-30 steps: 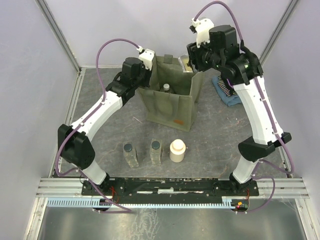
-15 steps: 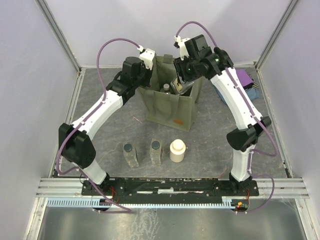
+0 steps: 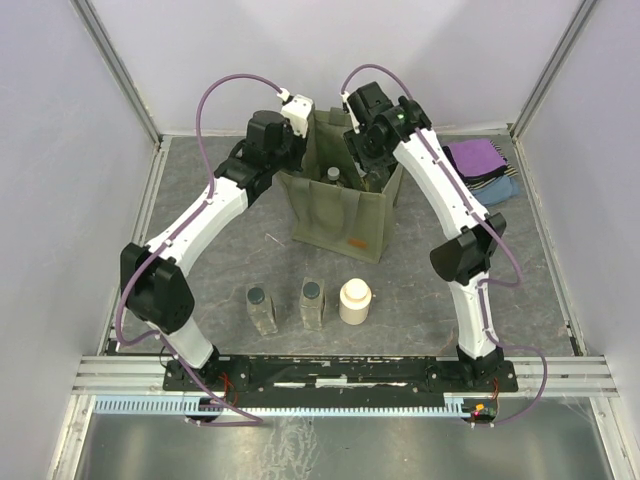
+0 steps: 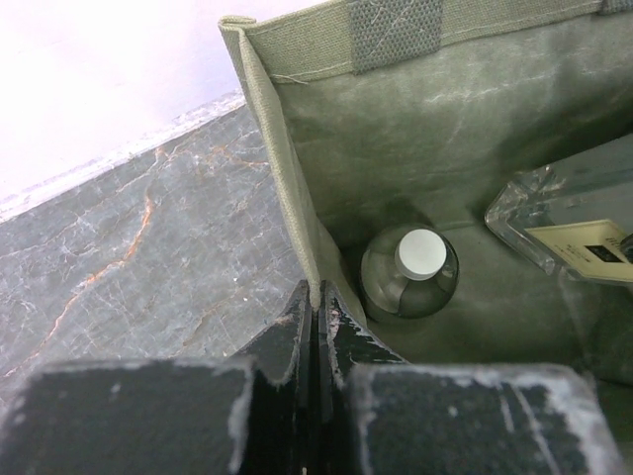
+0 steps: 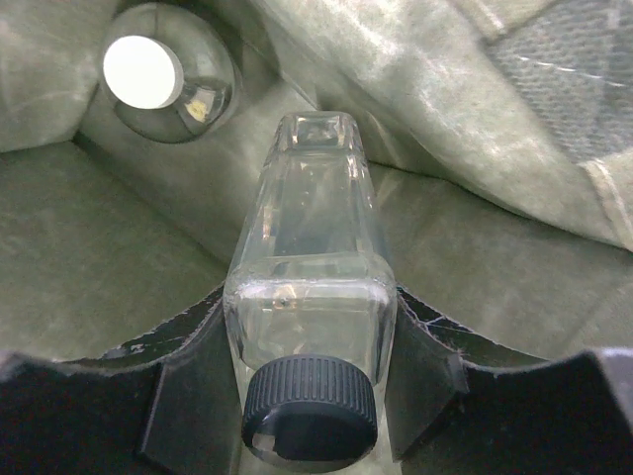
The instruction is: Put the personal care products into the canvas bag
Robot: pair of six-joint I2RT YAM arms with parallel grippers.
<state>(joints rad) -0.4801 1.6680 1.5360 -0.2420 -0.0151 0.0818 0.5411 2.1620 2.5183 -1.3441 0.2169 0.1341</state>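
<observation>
At bag (image 4: pixel 425 129) rim: L gripper (image 4: pixel 316 299) (tight)

Olive-green canvas bag (image 3: pixel 335 215), plain, with small orange-brown tag (image 3: pixel 353 243). Black left claw (image 4: pixel 316 302), chipped white at the edges, on the same olive fabric. In black right claw (image 5: pixel 309 297): clear bottle (image 5: pixel 312 247), black ribbed cap. Beyond that claw, round clear bottle (image 5: pixel 163 74), white top. Beside left claw, dark grey marbled bench (image 4: pixel 119 267), pale and rusty veins.
</observation>
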